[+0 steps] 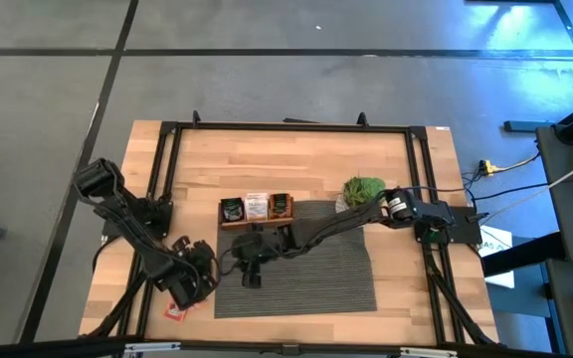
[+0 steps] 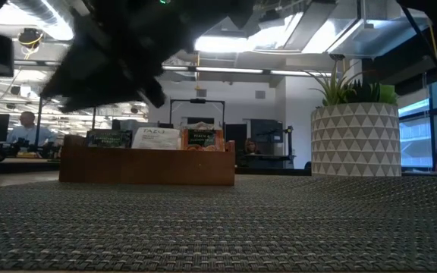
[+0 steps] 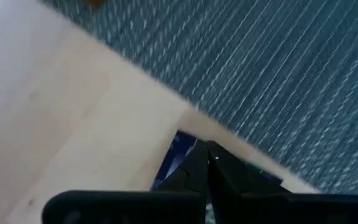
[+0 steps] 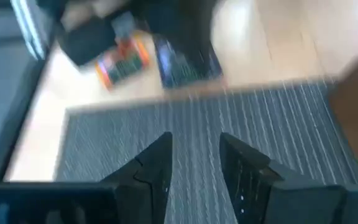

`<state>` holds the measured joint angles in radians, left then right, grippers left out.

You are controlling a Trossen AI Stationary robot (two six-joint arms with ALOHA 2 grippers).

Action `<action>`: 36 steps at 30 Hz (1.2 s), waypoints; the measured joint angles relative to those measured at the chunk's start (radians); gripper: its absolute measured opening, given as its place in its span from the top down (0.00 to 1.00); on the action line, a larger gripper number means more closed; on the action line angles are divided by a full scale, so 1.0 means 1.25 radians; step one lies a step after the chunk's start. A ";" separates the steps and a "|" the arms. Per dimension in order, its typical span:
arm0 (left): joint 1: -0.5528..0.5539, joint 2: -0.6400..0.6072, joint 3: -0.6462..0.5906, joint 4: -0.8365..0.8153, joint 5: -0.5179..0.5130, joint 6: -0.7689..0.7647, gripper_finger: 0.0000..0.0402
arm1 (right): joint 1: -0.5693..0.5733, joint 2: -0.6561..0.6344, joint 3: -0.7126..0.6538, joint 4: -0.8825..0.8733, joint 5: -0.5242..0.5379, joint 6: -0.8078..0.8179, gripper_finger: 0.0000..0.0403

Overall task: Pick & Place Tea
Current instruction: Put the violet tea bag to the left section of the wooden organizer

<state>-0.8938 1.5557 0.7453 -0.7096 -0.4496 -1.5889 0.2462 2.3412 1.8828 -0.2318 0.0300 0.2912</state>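
Note:
A dark tea sachet (image 4: 188, 68) lies on the bare wood just off the grey mat's (image 1: 306, 268) left edge. My left gripper (image 3: 207, 149) is shut on it. An orange-red tea sachet (image 4: 123, 59) lies beside it on the wood. More tea sachets stand upright in the three compartments of the wooden tray (image 1: 257, 224) at the mat's far edge. My right gripper (image 4: 194, 155) hangs open over the mat near the tray, with nothing between its fingers. My left gripper has its two fingertips (image 3: 197, 158) closed together on the dark sachet's edge (image 3: 178, 142) that faces the mat. The fingers slant down from above. The sachet still lies flat on the wood, showing on both sides of the fingers.
A small potted plant (image 1: 363, 189) stands at the mat's far right corner. A black frame (image 1: 167, 179) runs around the tabletop. In the low view a person (image 2: 25, 125) sits at a desk in the room behind.

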 joint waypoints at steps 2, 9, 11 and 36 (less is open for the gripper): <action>0.002 -0.016 0.014 -0.016 -0.027 0.021 0.99 | 0.000 0.007 0.001 0.039 -0.005 -0.003 0.65; -0.031 -0.069 0.076 -0.071 0.005 0.021 0.99 | 0.001 0.013 0.000 0.071 -0.021 0.100 0.51; -0.056 -0.072 0.082 -0.115 0.031 -0.040 0.99 | 0.002 0.018 0.001 0.097 -0.021 0.151 0.47; -0.127 0.072 0.057 -0.118 0.117 -0.273 0.99 | -0.001 0.114 0.000 0.280 0.025 0.356 0.53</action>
<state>-1.0521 1.6453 0.8164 -0.8571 -0.3029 -1.9298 0.2446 2.4835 1.8828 0.1186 0.0618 0.7364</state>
